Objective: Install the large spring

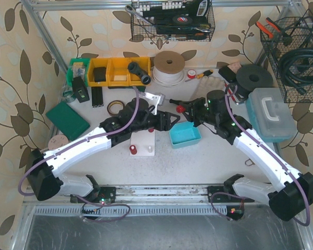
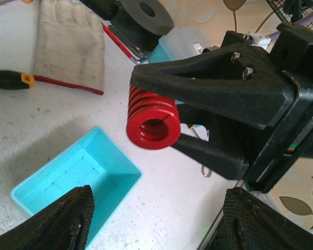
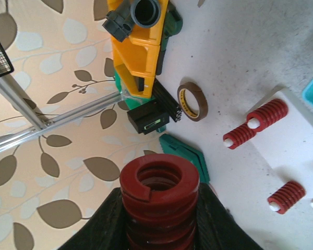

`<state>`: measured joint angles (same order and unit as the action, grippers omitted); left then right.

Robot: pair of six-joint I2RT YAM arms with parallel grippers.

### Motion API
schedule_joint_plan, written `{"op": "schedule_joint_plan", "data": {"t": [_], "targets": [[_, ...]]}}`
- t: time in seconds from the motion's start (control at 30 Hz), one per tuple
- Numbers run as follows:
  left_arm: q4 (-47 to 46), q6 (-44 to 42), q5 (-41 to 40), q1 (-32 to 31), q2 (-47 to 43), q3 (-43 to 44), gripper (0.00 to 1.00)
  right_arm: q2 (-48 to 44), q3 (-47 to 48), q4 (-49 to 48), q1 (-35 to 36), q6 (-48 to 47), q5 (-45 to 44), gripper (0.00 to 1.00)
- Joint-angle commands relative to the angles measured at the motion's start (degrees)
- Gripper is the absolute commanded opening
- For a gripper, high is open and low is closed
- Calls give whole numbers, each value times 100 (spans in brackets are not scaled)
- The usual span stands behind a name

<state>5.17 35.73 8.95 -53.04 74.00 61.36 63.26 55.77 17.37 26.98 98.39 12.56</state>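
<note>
Nearest me lies the white rectangular peg block [image 1: 146,139], which I judge to be the spring's seat, with the open teal plastic bin [image 1: 185,134] just to its right. Beyond them my left gripper [image 2: 159,195] reaches rightward, fingers spread and empty. It faces the right gripper [image 1: 187,110], which reaches leftward and pinches the large red coil spring [image 3: 159,187] by its sides, leaving its bore free for a peg.

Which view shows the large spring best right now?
Left wrist: the large red spring shows its open end and coils, held by the right gripper. Right wrist shows the spring close but cropped below. Top external shows only a red speck.
</note>
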Motion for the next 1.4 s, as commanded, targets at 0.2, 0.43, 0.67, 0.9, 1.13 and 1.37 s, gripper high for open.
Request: {"op": "schedule_joint_plan", "data": {"t": [0.2, 0.43, 0.67, 0.9, 1.13, 1.37], "targets": [[224, -505, -663, -93, 638, 1011, 72, -30, -220, -857, 48, 697, 208, 0], [398, -751, -827, -89, 985, 1310, 68, -51, -185, -966, 45, 793, 203, 0], [400, -751, -955, -89, 1152, 1402, 58, -92, -231, -1095, 44, 858, 172, 0], [362, -761, -1053, -84, 1267, 1497, 52, -60, -289, -1268, 56, 858, 238, 0], [456, -735, -1031, -84, 1314, 1580, 14, -87, -411, -1391, 57, 834, 201, 0], [999, -838, -1120, -69, 1220, 1837, 0, -19, -414, -1440, 44, 414, 302, 12]]}}
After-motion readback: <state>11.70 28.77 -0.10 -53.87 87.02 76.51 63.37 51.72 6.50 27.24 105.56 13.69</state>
